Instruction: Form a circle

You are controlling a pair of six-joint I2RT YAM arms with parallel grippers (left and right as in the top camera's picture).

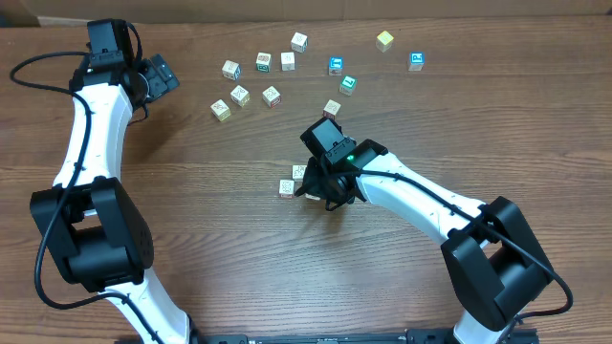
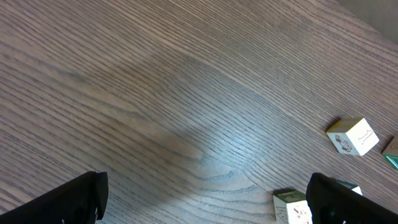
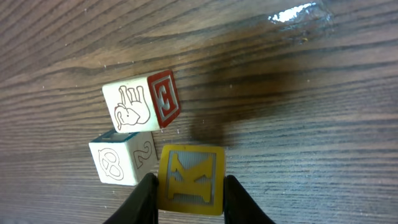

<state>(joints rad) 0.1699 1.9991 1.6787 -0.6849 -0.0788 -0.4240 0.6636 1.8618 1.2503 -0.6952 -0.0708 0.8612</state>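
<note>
The circle is a small clump at the table's middle. In the right wrist view it is a white cube with a red E and an elephant, a whitish cube with a 2 and a yellow K cube, packed side by side. My right gripper is opening around the yellow K cube, one finger at each side. In the overhead view the right gripper hides that cube. Far back on the left, my left gripper stands open over bare wood, its fingers wide apart and holding nothing.
Several loose cubes are scattered across the back of the table, from a whitish one at the left to a blue-marked one at the right. One cube lies just behind the right arm. Two cubes lie near the left gripper's right finger.
</note>
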